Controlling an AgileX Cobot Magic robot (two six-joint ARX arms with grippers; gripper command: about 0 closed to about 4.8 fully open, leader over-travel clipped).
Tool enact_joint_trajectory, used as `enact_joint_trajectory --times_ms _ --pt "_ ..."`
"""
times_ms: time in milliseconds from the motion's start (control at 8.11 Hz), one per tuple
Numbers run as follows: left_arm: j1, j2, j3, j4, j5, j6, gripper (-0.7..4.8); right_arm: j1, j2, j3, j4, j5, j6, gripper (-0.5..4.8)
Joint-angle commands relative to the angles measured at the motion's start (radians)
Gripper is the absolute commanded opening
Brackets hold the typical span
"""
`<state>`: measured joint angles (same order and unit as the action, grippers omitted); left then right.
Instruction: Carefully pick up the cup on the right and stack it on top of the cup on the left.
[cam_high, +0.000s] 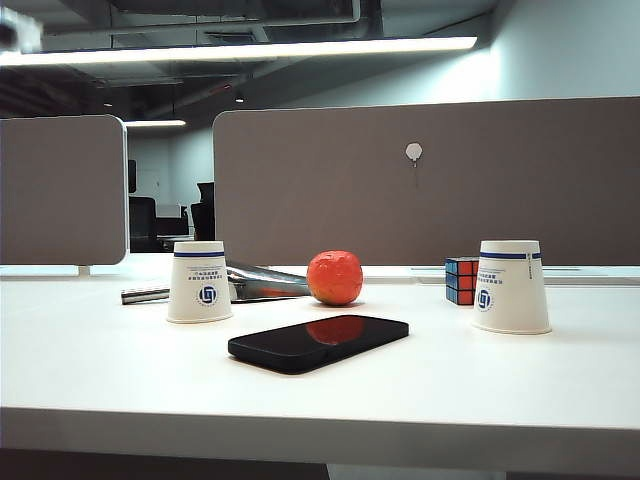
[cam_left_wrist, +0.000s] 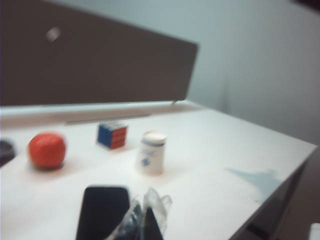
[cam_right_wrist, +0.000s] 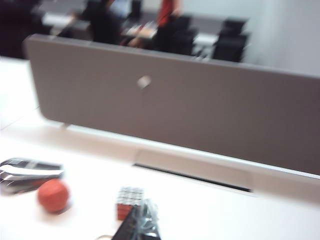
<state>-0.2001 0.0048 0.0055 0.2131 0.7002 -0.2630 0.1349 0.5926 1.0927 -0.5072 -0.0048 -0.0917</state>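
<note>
- Right cup (cam_high: 511, 287): stood upside down on the white table (cam_high: 120, 370), just beside a puzzle cube (cam_high: 461, 280)
- Left cup (cam_high: 199, 282): upside down, well apart from it
- Orange ball (cam_high: 334, 277) and black phone (cam_high: 318, 341): placed between the cups
- Right gripper (cam_right_wrist: 142, 225): seen closed, nothing held, above the cube
- Left gripper (cam_left_wrist: 145, 220): blurred, closed, nothing held, near the phone

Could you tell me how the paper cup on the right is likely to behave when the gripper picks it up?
The right cup looks like thin paper, so probably light and easily crushed. It stands upside down on its wide rim, so likely stable. Its tapered wall may slip from the right gripper.
</note>
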Motion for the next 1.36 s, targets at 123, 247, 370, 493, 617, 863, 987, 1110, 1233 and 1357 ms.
enact_joint_trajectory --times_ms 123,247,370,493,617,863,987,1110,1233,1357 --pt "-0.001 0.001 0.003 0.192 0.046 -0.026 -0.05 0.001 0.358 0.167 0.006 -0.132 -0.021 0.00" --pt "-0.001 0.001 0.003 0.200 0.039 -0.025 -0.05 0.000 0.414 0.167 0.015 -0.132 -0.030 0.00" --pt "-0.001 0.000 0.003 0.200 0.041 -0.026 -0.05 0.000 0.485 0.167 0.020 -0.132 -0.054 -0.01" --pt "-0.001 0.001 0.003 0.200 0.040 -0.025 -0.05 0.000 0.551 0.167 0.041 -0.166 -0.066 0.00" --pt "-0.001 0.001 0.003 0.200 0.041 -0.026 -0.04 0.001 0.645 0.167 0.053 -0.220 -0.066 1.81" --pt "-0.001 0.001 0.003 0.199 0.038 -0.026 -0.03 0.001 0.693 0.166 0.024 -0.261 -0.066 2.13" --pt "0.000 0.001 0.003 0.199 0.037 -0.026 -0.03 0.001 0.702 0.165 0.013 -0.261 -0.066 2.64" --pt "0.000 0.001 0.003 0.199 0.032 -0.026 -0.04 0.001 0.721 0.165 -0.004 -0.260 -0.066 3.26" --pt "-0.001 0.001 0.003 0.200 0.033 -0.026 -0.05 0.001 0.730 0.164 -0.020 -0.260 -0.066 3.25" --pt "-0.001 0.001 0.003 0.199 0.033 -0.026 -0.05 0.001 0.737 0.154 -0.032 -0.264 -0.067 3.23"
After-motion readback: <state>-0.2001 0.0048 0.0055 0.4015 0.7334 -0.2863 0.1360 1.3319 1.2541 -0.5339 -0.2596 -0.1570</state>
